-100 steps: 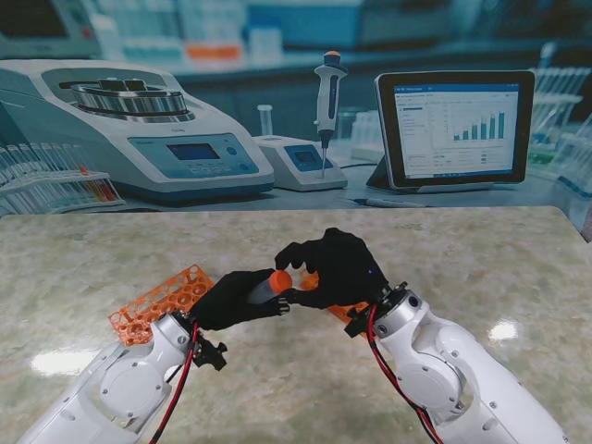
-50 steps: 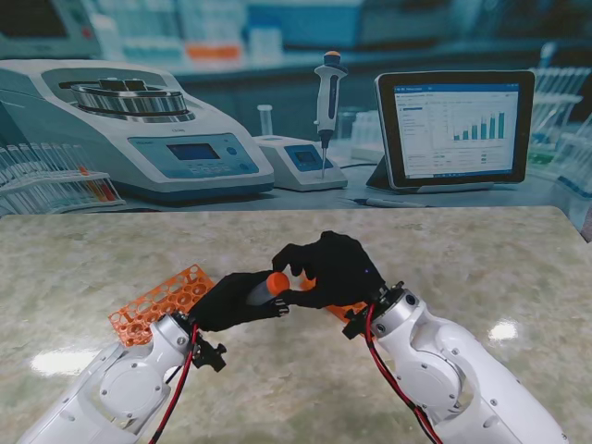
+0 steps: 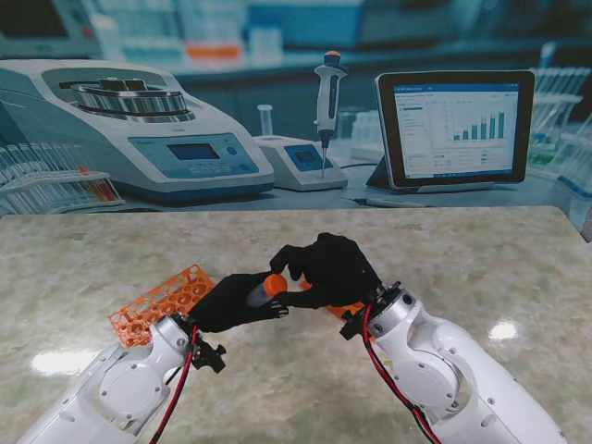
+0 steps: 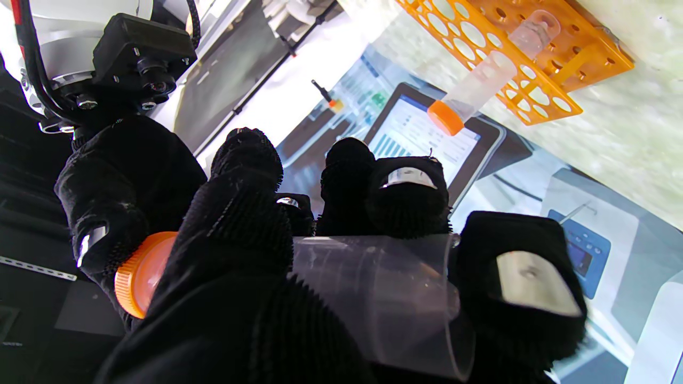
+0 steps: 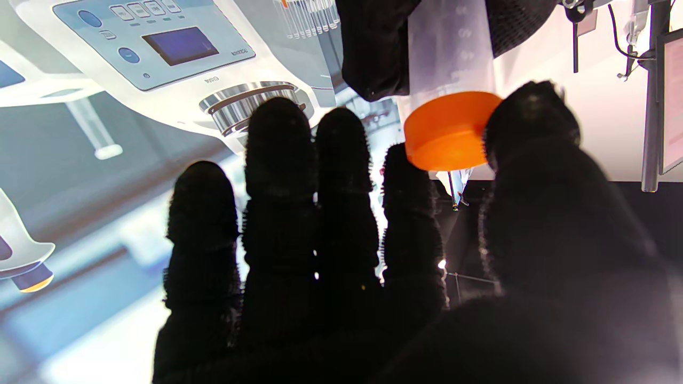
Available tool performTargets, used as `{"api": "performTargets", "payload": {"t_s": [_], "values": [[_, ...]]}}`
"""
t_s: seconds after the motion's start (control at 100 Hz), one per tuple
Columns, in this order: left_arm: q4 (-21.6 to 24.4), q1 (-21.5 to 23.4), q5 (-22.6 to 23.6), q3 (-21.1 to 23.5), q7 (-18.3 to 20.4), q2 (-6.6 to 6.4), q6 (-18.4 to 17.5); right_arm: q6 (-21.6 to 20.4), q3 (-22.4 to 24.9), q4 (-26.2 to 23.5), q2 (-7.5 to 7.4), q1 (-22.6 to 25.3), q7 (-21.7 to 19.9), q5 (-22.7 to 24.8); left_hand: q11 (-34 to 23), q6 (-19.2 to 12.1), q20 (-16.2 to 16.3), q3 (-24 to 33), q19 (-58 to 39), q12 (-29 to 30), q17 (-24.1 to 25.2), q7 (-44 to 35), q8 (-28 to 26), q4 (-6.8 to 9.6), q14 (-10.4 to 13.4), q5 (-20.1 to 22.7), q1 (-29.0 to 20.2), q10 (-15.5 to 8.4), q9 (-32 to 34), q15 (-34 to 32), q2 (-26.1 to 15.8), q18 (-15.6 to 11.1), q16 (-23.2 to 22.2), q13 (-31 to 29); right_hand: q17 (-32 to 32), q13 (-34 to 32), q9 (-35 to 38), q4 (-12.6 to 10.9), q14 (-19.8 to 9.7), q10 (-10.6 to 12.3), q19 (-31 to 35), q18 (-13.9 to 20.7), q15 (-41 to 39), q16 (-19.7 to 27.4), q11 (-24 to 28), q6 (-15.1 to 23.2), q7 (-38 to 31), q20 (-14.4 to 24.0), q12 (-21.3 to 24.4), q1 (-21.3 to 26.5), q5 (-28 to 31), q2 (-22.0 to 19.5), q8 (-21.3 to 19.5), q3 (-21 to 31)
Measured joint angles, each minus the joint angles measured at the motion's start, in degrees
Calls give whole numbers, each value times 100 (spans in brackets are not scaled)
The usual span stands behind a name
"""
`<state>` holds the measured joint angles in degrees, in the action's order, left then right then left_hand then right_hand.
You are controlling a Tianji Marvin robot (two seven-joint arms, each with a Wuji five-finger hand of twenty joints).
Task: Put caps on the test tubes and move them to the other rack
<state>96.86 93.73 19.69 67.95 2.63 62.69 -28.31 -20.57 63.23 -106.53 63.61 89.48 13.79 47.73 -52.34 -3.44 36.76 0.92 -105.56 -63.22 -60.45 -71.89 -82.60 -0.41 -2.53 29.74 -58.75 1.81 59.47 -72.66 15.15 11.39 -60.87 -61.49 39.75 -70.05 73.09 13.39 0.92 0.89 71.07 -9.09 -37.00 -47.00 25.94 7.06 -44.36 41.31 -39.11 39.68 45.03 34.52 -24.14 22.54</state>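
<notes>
Holding the clear tube [image 3: 259,292] tight above the table, the left hand [image 3: 233,301] is pointing its orange cap [image 3: 276,284] sideways at the right hand [image 3: 333,268], whose fingers [image 5: 411,176] are pinching it.

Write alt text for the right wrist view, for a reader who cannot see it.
The right hand, in a black glove, pinches the orange cap on a clear test tube between thumb and a finger. The gloved left hand grips the tube. Behind is a blurred picture of lab equipment.
</notes>
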Motion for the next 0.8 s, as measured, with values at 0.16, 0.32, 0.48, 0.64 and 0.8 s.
{"api": "performTargets", "payload": {"t_s": [0.16,0.32,0.48,0.64,0.8], "values": [[-8,5,10,-1,-1,-1,-12,13,6,-3,-1,0,-100,-44,0,0,0,0,0,0,0,-1,0,0,-3,0,0,0,0,0,0,55,0,0,0,0,1,0,9,1,26,-1,-35,0,82,-16,0,2,0,-60,0,-132,-173,-125],[-13,12,24,0,-16,-1,-28,56,-1,-8,-3,1,-122,-36,0,0,0,0,0,0,0,-1,0,0,-3,0,0,0,0,0,0,80,0,0,1,-54,3,0,18,1,60,-1,-142,-64,142,-16,0,16,1,-74,1,-260,-283,-291],[-13,15,36,2,-23,-1,-42,103,-41,-6,-4,-12,-85,-27,0,0,0,0,0,0,0,-2,-1,0,-3,0,0,0,0,0,0,102,0,0,34,-54,62,0,19,1,121,-1,-142,-74,220,-16,-50,75,1,-128,67,-274,-359,-363],[-13,20,48,5,-42,-1,-63,139,-79,4,-3,-37,-42,-12,0,0,0,0,0,0,0,-3,-1,0,-3,0,0,0,0,0,0,116,0,0,67,-114,62,0,24,1,184,-1,-280,-101,293,-16,-89,82,-47,-195,122,-336,-491,-435],[-6,29,62,5,-45,-2,-75,183,-103,11,-2,-49,-50,-10,0,0,0,0,0,0,0,-5,-1,0,-3,0,0,0,0,0,0,130,0,0,68,-122,130,0,34,2,261,-1,-424,-140,422,-17,-93,145,-128,-380,316,-464,-737,-522]]}}
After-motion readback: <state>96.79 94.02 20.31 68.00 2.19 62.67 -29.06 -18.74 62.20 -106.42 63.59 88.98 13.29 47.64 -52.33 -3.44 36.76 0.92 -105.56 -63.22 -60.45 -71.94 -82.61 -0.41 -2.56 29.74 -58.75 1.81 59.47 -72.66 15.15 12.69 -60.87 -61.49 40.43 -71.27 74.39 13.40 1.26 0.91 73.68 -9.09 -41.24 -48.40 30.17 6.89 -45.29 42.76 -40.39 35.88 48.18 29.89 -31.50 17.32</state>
